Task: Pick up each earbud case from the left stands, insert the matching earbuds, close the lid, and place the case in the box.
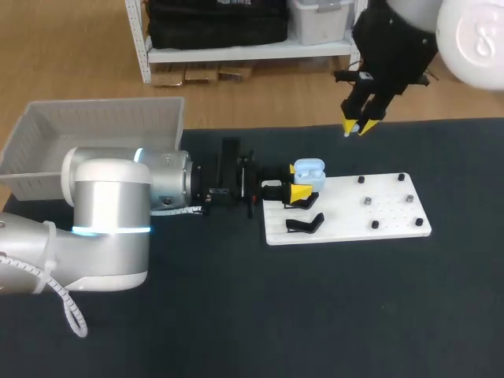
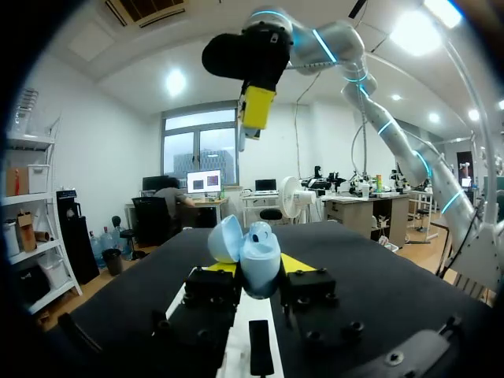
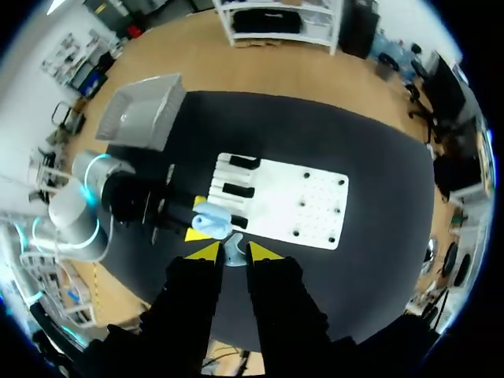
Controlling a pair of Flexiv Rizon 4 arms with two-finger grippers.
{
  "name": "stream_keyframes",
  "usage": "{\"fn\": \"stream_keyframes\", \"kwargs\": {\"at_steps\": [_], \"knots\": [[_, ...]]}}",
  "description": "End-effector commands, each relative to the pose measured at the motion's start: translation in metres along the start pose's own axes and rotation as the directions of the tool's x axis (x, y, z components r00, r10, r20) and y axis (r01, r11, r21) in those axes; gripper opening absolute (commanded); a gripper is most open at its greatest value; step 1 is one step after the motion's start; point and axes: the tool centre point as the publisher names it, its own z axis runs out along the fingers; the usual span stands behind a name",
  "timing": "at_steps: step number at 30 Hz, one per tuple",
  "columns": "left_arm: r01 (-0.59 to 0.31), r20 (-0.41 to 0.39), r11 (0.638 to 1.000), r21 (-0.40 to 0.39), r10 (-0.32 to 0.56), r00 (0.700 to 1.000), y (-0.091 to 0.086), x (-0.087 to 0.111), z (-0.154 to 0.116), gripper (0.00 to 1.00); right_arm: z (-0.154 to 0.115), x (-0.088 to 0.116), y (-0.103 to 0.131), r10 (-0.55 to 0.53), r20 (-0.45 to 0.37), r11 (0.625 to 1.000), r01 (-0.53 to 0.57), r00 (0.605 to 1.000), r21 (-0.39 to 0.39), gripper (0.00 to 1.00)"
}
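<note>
Left pincer [image 2: 260, 268] clamps the blue earbud case [image 2: 258, 248] upright, lid tipped open; right pincer [image 1: 358, 126], above the table's far edge, pinches an earbud [image 3: 234, 255].

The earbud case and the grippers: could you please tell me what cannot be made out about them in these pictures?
- Inside of the earbud case: the left wrist view shows only its outside; the other views show it too small.
- The small pale piece in the right gripper: too small in every view to identify.
</note>
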Motion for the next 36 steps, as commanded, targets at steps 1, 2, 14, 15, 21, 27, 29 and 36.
{"fn": "stream_keyframes", "kwargs": {"at_steps": [1,2,14,15,21,27,29,36], "knots": [[-0.003,0.005,1.0,-0.003,0.003,1.0,0.0,0.001,0.0,0.0,-0.002,-0.006,0.021,-0.125,-0.048,0.992,0.126,0.991,0.025,0.0],[-0.003,0.005,1.0,-0.003,0.003,1.0,0.0,0.001,0.0,0.0,0.0,-0.006,0.025,-0.156,-0.068,0.987,0.159,0.985,0.033,0.0],[-0.003,0.005,1.0,-0.003,0.003,1.0,0.0,0.001,0.0,0.0,0.03,-0.007,0.049,-0.246,-0.174,0.967,0.254,0.953,0.022,0.0],[-0.003,0.005,1.0,-0.003,0.003,1.0,0.0,0.001,0.0,0.0,0.032,-0.006,0.051,-0.245,-0.178,0.967,0.254,0.953,0.028,0.0],[-0.003,0.005,1.0,-0.003,0.003,1.0,0.0,0.001,0.0,0.0,0.04,0.002,0.055,-0.227,-0.185,0.968,0.242,0.956,0.064,0.0],[-0.003,0.005,1.0,-0.003,0.003,1.0,0.0,0.001,0.0,0.0,0.047,0.015,0.06,-0.223,-0.186,0.967,0.241,0.957,0.083,0.0],[-0.003,0.005,1.0,-0.003,0.003,1.0,0.0,0.001,0.0,0.0,0.052,0.016,0.06,-0.223,-0.184,0.967,0.242,0.957,0.085,0.0],[-0.003,0.005,1.0,-0.003,0.003,1.0,0.0,0.001,0.0,0.0,0.06,0.016,0.059,-0.214,-0.152,0.966,0.232,0.965,0.116,0.0]]}}
